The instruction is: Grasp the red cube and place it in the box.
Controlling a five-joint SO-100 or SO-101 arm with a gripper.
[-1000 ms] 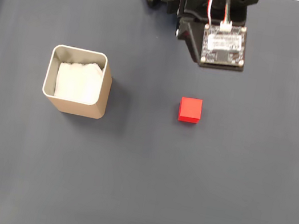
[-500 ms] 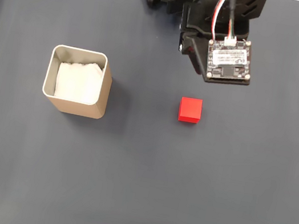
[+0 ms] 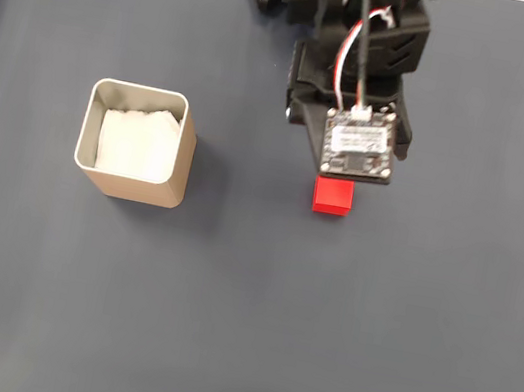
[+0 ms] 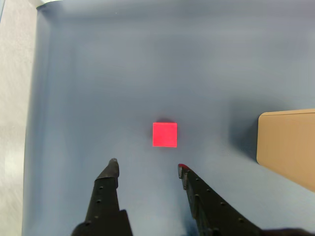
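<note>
Moved: arm (image 3: 359,61) is swinging in over the cube, now covering its upper edge in the fixed view; cube and box are lying where they were.
Box (image 3: 135,142): sitting well apart from the gripper, off to the right in the wrist view (image 4: 288,146); no cube inside.
Gripper (image 4: 146,166): jaws spread wide, holding nothing.
Cube (image 4: 164,134): resting on the mat just ahead of the fingertips, untouched.
Progress: approach is under way; grasp, carry and drop are all remaining.

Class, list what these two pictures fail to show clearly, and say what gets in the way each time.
- Small bright red cube: in the fixed view the arm's circuit board covers its top edge.
- Square tan box: cut off by the wrist view's right edge, its inside unseen there.
- Claw: one of its fingertips is mostly hidden under the arm in the fixed view.
</note>
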